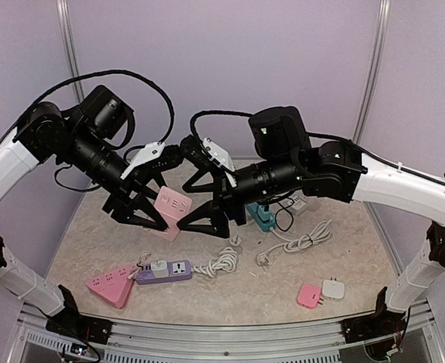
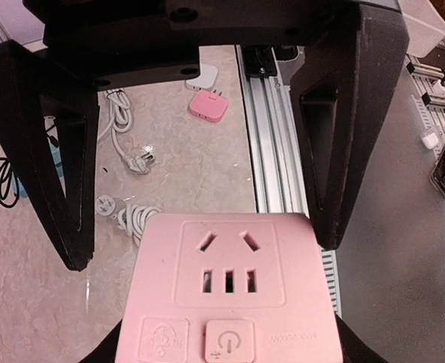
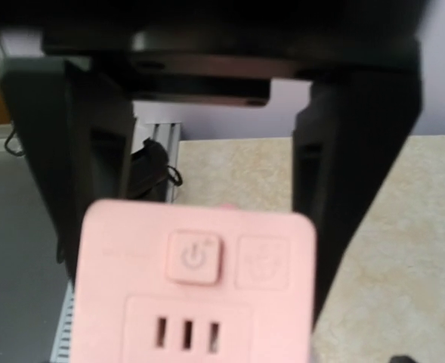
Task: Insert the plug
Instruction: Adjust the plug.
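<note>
A pink socket cube point(image 1: 172, 209) is held in the air between both grippers. In the left wrist view the pink socket cube point(image 2: 230, 291) fills the lower middle, its three-pin face and power button up. My left gripper point(image 1: 137, 221) is closed on the cube. My right gripper point(image 1: 205, 231) is open just right of the cube. The right wrist view shows the cube point(image 3: 196, 280), blurred, between that gripper's fingers point(image 3: 343, 197). A white cable with a plug point(image 1: 264, 258) lies loose further right.
A purple power strip point(image 1: 165, 271) and a pink triangular socket point(image 1: 110, 287) lie at the front left, joined to a coiled white cord point(image 1: 224, 261). A teal strip point(image 1: 262, 217) sits behind the right gripper. A pink adapter point(image 1: 308, 295) and a white adapter point(image 1: 332, 289) lie at the front right.
</note>
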Controlling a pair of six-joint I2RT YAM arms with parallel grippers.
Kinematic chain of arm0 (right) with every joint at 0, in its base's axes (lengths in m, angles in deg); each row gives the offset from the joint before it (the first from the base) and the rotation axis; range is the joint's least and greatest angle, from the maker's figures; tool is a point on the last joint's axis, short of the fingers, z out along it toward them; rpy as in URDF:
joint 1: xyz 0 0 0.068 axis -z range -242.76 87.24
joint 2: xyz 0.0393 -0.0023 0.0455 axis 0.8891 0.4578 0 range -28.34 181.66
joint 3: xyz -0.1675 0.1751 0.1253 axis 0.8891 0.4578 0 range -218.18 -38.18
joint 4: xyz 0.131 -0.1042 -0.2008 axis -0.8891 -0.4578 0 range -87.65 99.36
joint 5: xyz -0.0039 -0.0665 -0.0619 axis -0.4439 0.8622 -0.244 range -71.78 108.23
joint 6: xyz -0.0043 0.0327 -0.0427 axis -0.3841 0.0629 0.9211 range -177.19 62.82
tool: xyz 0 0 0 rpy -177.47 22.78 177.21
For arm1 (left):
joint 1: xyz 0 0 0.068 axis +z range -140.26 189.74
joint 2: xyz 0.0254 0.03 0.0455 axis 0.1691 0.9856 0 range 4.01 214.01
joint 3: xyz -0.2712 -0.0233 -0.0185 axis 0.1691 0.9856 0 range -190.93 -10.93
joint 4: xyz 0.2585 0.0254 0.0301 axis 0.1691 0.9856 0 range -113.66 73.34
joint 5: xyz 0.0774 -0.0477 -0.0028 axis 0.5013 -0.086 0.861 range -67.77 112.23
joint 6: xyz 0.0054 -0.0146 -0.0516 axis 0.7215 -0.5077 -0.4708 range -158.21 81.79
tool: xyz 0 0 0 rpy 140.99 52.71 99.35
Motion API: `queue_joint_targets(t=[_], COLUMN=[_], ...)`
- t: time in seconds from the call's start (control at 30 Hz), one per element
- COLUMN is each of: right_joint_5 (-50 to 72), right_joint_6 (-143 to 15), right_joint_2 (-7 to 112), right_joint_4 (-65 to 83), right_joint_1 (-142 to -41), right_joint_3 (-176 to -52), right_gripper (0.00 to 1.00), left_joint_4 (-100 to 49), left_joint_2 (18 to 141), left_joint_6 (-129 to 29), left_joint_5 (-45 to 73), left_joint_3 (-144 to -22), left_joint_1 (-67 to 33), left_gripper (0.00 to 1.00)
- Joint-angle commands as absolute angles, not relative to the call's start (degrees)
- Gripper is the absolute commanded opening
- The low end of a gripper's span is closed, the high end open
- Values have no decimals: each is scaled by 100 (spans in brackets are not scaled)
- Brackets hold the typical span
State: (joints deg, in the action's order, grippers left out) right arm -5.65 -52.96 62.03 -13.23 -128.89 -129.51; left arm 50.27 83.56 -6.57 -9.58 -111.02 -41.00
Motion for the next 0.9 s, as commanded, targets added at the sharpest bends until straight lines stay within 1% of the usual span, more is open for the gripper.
queue_joint_targets(t=[0.0, 0.1, 0.23, 0.27, 0.37, 0.4, 0.6, 0.73, 0.87], right_joint_5=[-856, -929, -869, -856, -697, -689, -605, -400, -317], right_joint_6=[-5354, -5454, -5523, -5525, -5603, -5634, -5874, -5917, -5988], right_joint_2=[6438, 6514, 6623, 6632, 6556, 6475, 5715, 5586, 5666], right_joint_4=[-1317, -1075, -993, -1005, -926, -791, 790, 1162, 1347], right_joint_1=[-12850, -12850, -12851, -12850, -12846, -12835, -12832, -12831, -12836], right_joint_3=[-12995, -12968, -13038, -13031, -12843, -12682, -11420, -11230, -11184], right_gripper=[92, 89, 77, 78, 91, 92, 95, 99, 100], left_joint_4=[5121, 5101, 5085, 5067, 5019, 5017, 5018, 5026, 5008], left_joint_2=[8443, 8460, 8469, 8465, 8441, 8422, 8394, 8421, 8443], left_joint_6=[-471, -498, -543, -569, -619, -609, -578, -583, -599], left_joint_5=[-868, -845, -833, -830, -849, -866, -923, -947, -969], left_joint_3=[-11299, -11351, -11419, -11432, -11455, -11447, -11425, -11478, -11489], left_joint_1=[-4174, -4190, -4203, -4199, -4165, -4149, -4104, -4106, -4106], left_gripper=[0, 0, 0, 0, 0, 0, 0, 0, 0])
